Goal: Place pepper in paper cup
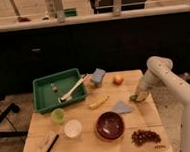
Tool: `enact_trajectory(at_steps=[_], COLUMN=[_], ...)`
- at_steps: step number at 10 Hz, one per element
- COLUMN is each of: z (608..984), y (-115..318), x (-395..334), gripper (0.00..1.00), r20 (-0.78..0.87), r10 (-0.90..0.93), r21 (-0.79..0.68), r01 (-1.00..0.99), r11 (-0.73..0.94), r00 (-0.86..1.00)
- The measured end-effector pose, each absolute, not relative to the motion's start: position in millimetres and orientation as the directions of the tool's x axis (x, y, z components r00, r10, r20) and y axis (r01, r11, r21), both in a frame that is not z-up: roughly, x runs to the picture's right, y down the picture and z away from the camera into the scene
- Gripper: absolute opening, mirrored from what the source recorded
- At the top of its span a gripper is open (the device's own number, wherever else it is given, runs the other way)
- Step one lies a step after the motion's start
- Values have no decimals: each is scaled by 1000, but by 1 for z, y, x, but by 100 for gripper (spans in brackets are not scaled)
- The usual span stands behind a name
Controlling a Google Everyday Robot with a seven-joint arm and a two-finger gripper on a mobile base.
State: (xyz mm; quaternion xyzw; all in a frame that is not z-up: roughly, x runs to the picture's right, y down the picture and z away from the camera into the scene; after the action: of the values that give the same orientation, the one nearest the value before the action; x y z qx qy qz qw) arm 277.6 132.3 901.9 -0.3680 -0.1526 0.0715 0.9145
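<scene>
The white paper cup [72, 128] stands near the table's front left, beside the dark-red bowl [110, 125]. The small bright-green pepper [134, 97] shows at the tip of my gripper [137, 97], low over the right side of the table. My white arm [161, 74] reaches in from the right. The gripper is well to the right of the paper cup, past the bowl.
A green tray [58, 88] with a white utensil sits at the back left. A light-green cup [57, 115], a yellow banana [98, 102], a blue-grey cloth [122, 107], an orange fruit [118, 80], a blue sponge [97, 76], grapes [145, 136] and a brush [47, 144] lie on the wooden table [89, 146].
</scene>
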Motion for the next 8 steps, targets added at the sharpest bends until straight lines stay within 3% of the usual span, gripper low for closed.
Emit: enact_trajectory(at_steps=[8], z=[880], y=[105], x=[254], gripper=[0], r20=[255], r10=[264], r21=[-623], r01=[-51], r11=[781], r00=[930])
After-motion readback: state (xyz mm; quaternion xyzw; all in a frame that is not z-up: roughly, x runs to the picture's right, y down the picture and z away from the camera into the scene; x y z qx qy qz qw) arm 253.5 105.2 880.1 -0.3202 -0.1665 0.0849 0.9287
